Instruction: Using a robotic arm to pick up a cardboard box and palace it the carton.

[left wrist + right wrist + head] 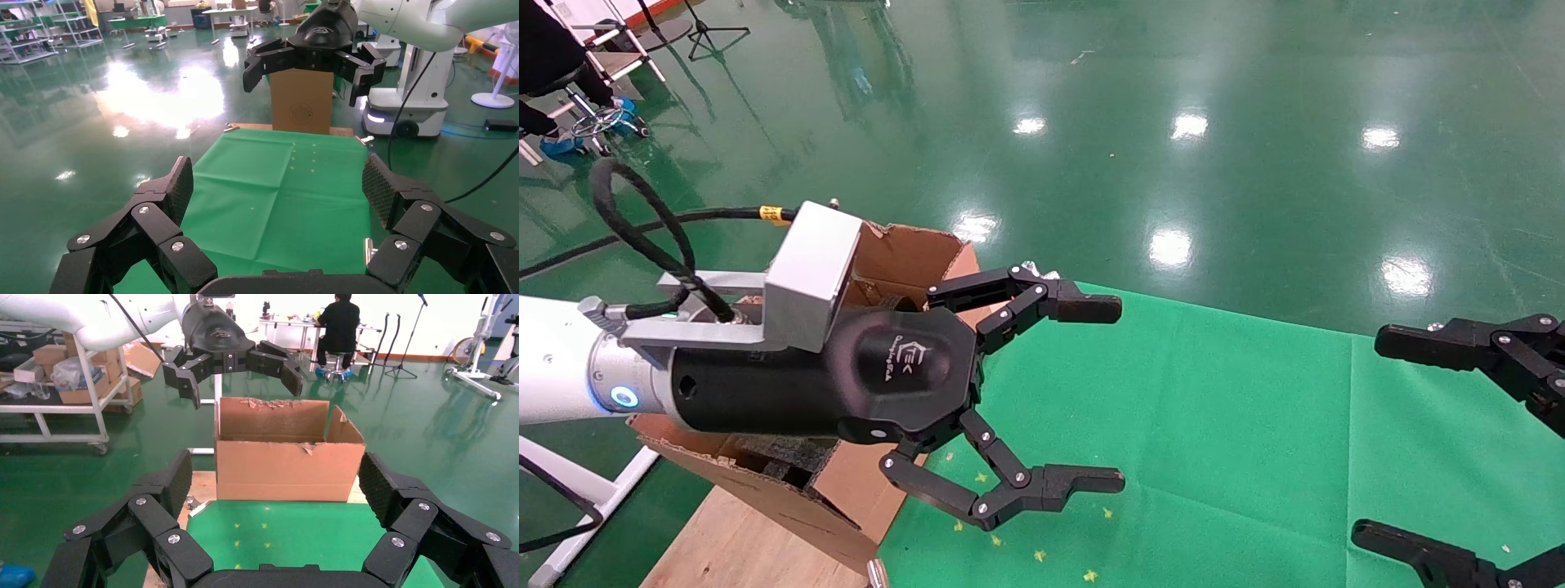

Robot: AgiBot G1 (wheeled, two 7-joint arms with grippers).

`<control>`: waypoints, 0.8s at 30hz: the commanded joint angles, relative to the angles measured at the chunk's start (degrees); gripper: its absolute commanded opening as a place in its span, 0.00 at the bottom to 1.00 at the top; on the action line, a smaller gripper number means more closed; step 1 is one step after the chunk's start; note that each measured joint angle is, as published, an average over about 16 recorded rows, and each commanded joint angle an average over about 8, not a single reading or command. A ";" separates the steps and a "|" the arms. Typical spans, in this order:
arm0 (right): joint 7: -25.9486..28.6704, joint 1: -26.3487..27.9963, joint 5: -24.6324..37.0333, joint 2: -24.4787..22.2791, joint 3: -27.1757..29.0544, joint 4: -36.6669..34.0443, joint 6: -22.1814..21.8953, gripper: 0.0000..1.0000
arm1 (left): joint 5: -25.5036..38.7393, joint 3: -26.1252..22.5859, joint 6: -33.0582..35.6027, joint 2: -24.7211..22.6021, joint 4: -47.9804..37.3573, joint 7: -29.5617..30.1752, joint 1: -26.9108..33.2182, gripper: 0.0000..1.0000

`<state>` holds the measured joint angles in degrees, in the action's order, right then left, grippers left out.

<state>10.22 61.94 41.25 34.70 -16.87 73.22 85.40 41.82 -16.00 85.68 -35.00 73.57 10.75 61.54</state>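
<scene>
1. The green cloth (1214,425) lies bare between both arms, its far edge meeting the shiny floor (1173,122).
2. The carton (287,453) stands at the cloth's left end, flaps up, top edges ragged.
3. The left gripper (1091,392) hangs beside the carton, jaws spread, holding nothing.
4. The right gripper (1369,441) waits at the cloth's right end, spread too.
5. The cardboard box to pick up is not visible.

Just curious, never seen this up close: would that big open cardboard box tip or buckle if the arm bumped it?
The carton looks corrugated, so probably fairly stiff. Its torn flaps would likely bend first. It sits wide and low at the table's end, so I'd guess sliding rather than tipping.
</scene>
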 commanded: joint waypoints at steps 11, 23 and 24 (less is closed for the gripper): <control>0.00 0.00 0.00 0.00 0.00 0.00 0.00 1.00 | 0.12 -0.05 -0.05 -0.04 -0.09 0.04 0.06 1.00; 0.00 0.00 0.02 0.00 0.00 0.00 0.00 1.00 | 0.18 -0.07 -0.06 -0.04 -0.14 0.04 0.10 1.00; 0.00 0.00 0.02 0.00 0.00 0.00 0.00 1.00 | 0.19 -0.07 -0.06 -0.04 -0.14 0.04 0.10 1.00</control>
<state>10.22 61.94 41.27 34.70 -16.86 73.22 85.40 42.01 -16.07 85.62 -35.04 73.43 10.80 61.64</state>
